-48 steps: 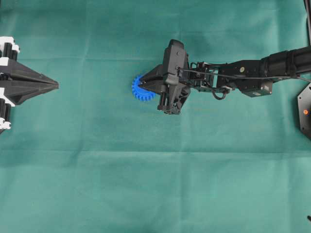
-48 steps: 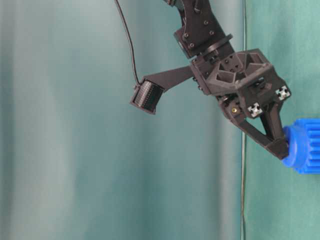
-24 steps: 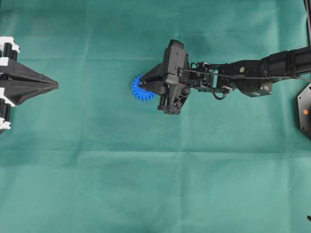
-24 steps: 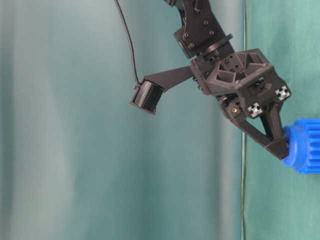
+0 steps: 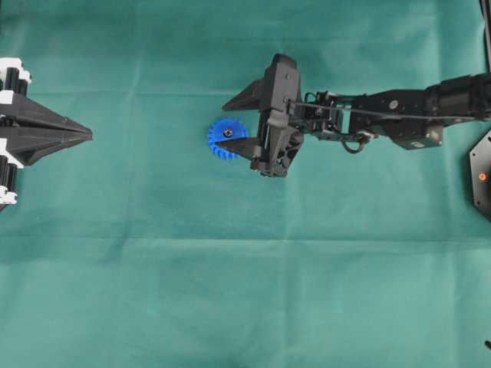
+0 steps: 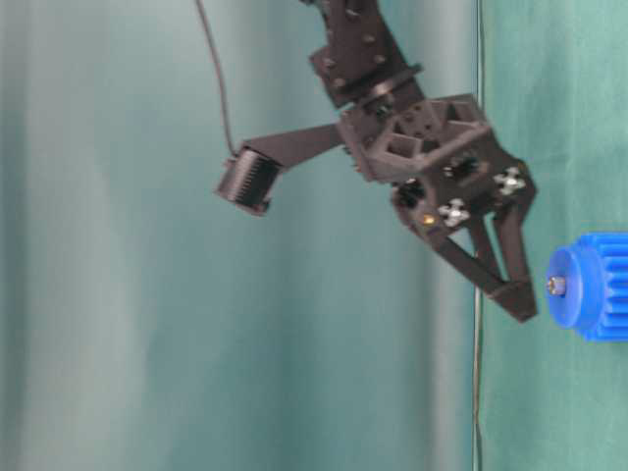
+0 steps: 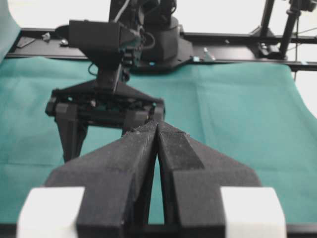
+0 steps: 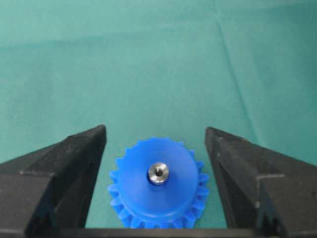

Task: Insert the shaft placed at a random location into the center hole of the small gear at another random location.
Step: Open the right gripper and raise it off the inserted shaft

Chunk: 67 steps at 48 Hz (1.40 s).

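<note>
The shaft [image 8: 158, 174] sits upright in the center hole of the small gear [image 8: 158, 183], its shiny end showing at the hub. The gear lies on the green table [image 5: 230, 291]. The right gripper [image 8: 156, 148] is spread wide above it, holding nothing. The left gripper [image 7: 157, 130] is pressed together, well apart.

You're at a robotics lab bench, not a home or shop. A green cloth [image 5: 230, 291] covers the whole tabletop like a test mat, with visible fold creases. Behind the cloth's far edge, in the left wrist view, you see a black metal frame rail [image 7: 237, 37] with bolts and stand poles [image 7: 290, 25]. Two black arms reach in over the cloth from opposite sides, cables exposed, a small camera [image 6: 245, 180] bracketed on one.
</note>
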Each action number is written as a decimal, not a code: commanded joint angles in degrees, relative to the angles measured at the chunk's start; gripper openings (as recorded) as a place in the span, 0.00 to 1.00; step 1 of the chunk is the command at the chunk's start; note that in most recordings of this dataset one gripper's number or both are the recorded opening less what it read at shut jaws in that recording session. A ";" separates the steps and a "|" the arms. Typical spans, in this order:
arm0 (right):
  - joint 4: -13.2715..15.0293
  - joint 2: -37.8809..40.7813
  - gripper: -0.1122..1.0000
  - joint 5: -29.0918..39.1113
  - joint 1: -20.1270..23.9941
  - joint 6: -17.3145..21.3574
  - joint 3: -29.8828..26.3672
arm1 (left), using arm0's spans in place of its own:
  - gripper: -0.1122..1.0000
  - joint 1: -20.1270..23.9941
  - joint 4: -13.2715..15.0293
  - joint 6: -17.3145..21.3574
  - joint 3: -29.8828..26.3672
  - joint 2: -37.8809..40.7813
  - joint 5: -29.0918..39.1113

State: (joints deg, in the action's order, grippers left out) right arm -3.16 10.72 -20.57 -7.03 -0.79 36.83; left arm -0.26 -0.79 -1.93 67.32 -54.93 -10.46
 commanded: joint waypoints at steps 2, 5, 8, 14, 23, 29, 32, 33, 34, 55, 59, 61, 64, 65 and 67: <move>-0.09 -3.96 0.85 1.93 0.09 0.35 -0.62 | 0.10 -0.09 0.00 -0.09 -1.14 0.35 -0.35; 0.00 -5.19 0.85 2.99 0.09 0.26 -0.62 | 0.10 -0.09 -0.09 -0.09 -1.14 0.35 -0.35; 0.00 -6.24 0.85 3.78 0.09 0.26 -0.62 | 0.10 -0.09 -0.09 -0.09 -1.14 0.35 -0.35; 0.09 -7.38 0.85 4.31 0.09 0.26 -0.62 | 0.10 -0.09 -0.09 -0.09 -1.14 0.35 -0.44; 0.00 -7.73 0.85 4.31 0.09 0.35 -0.18 | 0.10 -0.09 -0.09 -0.09 -1.14 0.35 -0.35; 0.00 -9.58 0.85 4.39 0.09 0.35 1.76 | 0.10 -0.09 -0.09 -0.18 -1.14 0.35 -0.35; 0.00 -11.34 0.85 4.31 0.09 0.44 3.25 | 0.10 -0.09 -0.09 -0.18 -1.14 0.35 -0.35; 0.00 -11.95 0.85 4.31 0.09 0.44 3.78 | 0.10 -0.09 -0.09 -0.09 -1.14 0.35 -0.35; 0.00 -12.57 0.85 4.22 0.09 0.44 4.22 | 0.10 -0.09 -0.09 -0.09 -1.14 0.35 -0.35; -0.18 -27.42 0.85 4.31 0.09 0.53 16.70 | 0.10 -0.09 -0.09 -0.09 -1.23 0.35 -0.35; -0.18 -29.97 0.85 4.39 0.09 0.53 18.63 | 0.10 -0.09 -0.09 -0.09 -1.23 0.35 -0.35; -0.18 -31.29 0.85 4.39 0.09 0.53 19.51 | 0.10 -0.09 -0.09 -0.18 -1.14 0.35 -0.35; -0.18 -33.13 0.85 4.39 0.09 0.53 20.74 | 0.10 -0.09 -0.09 -0.18 -1.14 0.35 -0.35; -0.18 -34.01 0.85 4.39 0.09 0.53 21.36 | 0.10 -0.09 -0.09 -0.18 -1.14 0.26 -0.35; -0.18 -35.16 0.85 4.48 0.09 0.53 22.06 | 0.10 -0.09 0.00 -0.18 -1.14 0.35 -0.35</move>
State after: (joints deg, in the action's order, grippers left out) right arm -3.16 -21.80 -16.00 -7.12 -0.79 58.45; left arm -0.26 -0.79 -2.02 67.32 -54.93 -10.46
